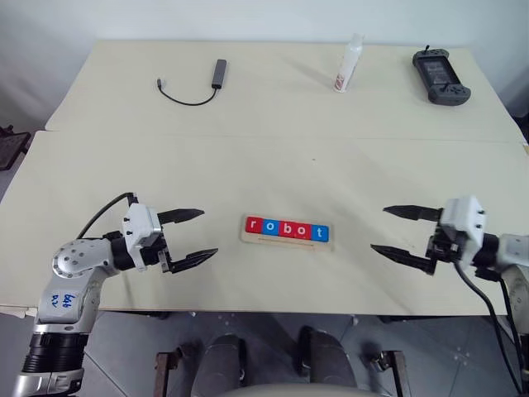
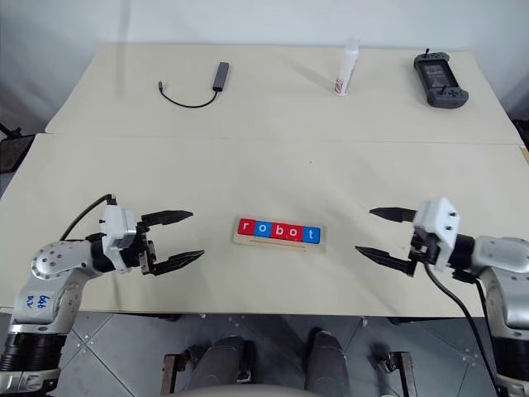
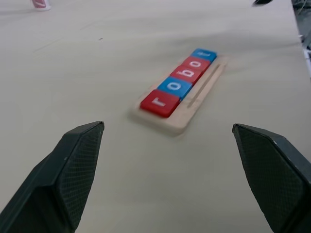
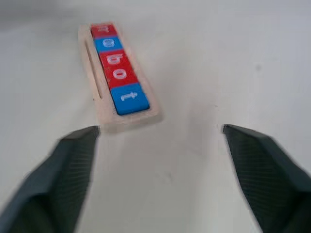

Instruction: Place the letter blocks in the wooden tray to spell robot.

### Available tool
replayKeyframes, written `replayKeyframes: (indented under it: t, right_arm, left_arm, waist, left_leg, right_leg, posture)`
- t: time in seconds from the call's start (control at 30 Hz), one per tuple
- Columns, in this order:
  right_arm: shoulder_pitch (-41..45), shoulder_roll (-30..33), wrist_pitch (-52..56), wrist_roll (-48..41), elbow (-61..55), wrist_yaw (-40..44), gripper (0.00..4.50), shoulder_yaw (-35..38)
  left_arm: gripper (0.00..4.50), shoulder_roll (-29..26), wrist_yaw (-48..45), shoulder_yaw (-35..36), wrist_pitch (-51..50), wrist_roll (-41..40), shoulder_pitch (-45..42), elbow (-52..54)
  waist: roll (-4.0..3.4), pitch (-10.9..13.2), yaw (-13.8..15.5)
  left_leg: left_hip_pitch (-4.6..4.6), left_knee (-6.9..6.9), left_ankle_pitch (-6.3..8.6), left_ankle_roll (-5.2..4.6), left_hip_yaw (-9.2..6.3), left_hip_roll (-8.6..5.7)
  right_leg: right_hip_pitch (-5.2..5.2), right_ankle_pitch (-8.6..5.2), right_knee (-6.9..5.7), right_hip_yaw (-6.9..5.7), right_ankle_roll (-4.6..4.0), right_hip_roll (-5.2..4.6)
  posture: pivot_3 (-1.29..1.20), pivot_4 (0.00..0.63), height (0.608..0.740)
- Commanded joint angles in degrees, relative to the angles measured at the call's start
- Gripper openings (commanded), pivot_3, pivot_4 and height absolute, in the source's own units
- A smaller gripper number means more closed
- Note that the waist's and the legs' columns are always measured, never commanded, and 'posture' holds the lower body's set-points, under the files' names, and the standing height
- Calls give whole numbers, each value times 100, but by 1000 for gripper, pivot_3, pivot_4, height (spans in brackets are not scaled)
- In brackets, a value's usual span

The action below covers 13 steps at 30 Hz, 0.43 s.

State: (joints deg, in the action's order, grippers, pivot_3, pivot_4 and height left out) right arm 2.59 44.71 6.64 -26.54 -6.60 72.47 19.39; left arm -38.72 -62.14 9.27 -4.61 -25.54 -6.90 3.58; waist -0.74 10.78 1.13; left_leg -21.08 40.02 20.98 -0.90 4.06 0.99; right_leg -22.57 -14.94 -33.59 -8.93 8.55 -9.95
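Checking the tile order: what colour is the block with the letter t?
Blue, the t block at the end of the row; clearest in the right wrist view.

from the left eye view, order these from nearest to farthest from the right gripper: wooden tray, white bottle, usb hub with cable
From the right gripper:
1. wooden tray, table centre, toward the left arm's side.
2. white bottle, far edge, upright.
3. USB hub with cable, far edge on the left arm's side.
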Motion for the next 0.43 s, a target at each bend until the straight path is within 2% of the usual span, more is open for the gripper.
replayKeyframes:
  t: [0.03,0.43]
  right_arm:
    - [-174,-86,-293,-405,-210,153,4475,273]
    - [28,-154,-713,-296,383,168,4475,-81]
  left_arm:
    - [4500,-162,-87,289,192,-33,-57,-203]
    - [4500,-129,145,335,555,165,-91,-413]
  waist:
    - [0,0,-4]
    - [0,0,16]
  left_leg:
    - [0,0,0,0,0,1]
    - [0,2,0,0,0,0]
  right_leg:
    - [0,0,0,1,0,1]
    - [0,0,-2,2,0,0]
  posture:
    - [0,150,740]
    - [0,150,740]
